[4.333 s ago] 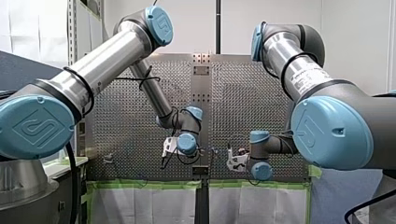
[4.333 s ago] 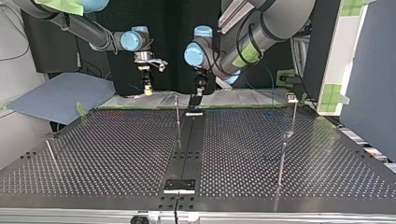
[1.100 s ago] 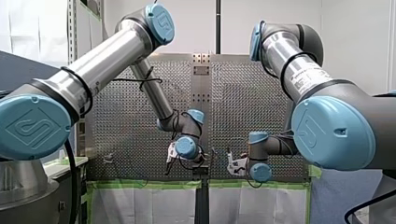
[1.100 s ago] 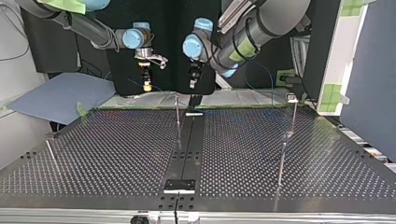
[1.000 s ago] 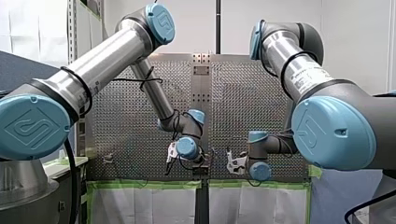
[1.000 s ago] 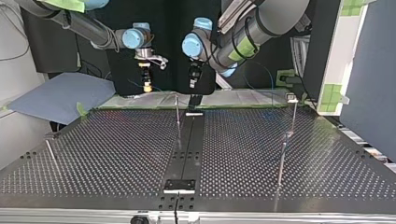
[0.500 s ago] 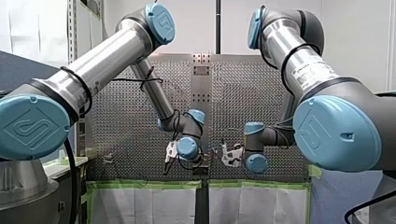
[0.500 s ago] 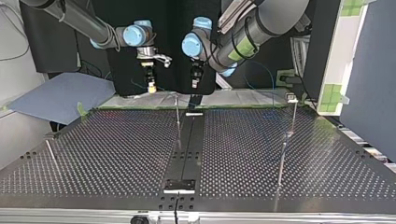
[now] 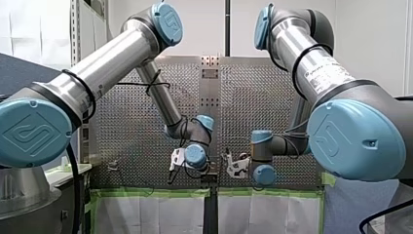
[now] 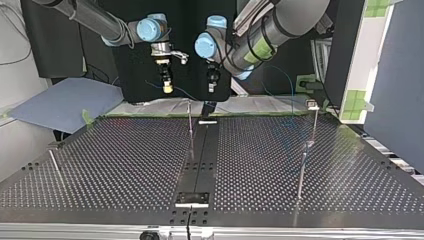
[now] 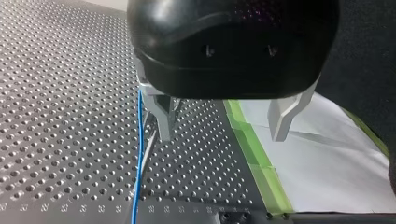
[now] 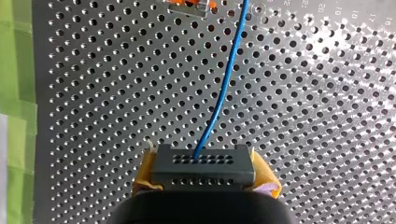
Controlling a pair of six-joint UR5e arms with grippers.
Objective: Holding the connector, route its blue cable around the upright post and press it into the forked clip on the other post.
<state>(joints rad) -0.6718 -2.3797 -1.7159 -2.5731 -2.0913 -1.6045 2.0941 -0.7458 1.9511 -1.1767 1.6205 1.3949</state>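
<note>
My right gripper (image 12: pixel 203 181) is shut on a black connector (image 12: pixel 201 163), yellow pads (image 12: pixel 266 184) on both its sides. A blue cable (image 12: pixel 219 102) leaves the connector and runs off over the perforated table. In the top view that gripper (image 10: pixel 167 86) hangs above the table's far edge, to the left of the thin upright post (image 10: pixel 190 122). My left gripper (image 10: pixel 212 85) hangs just to the right of it. Its metal fingers (image 11: pixel 163 119) stand open and hold nothing, and the blue cable (image 11: pixel 138 154) passes beside one finger. A post with a forked clip (image 10: pixel 312 105) stands at the far right.
Green tape (image 11: pixel 252 140) and white sheeting border the table's edge under my left gripper. An orange and clear part (image 12: pixel 189 5) sits on the table where the cable leads. A black strip (image 10: pixel 200 160) runs down the table's middle. Further thin posts (image 10: pixel 301 170) (image 10: pixel 54 165) stand nearer the top view's camera.
My right gripper has carried the connector toward the table's middle and a little higher, closer to my left gripper. My left gripper has shifted only slightly and stays open.
</note>
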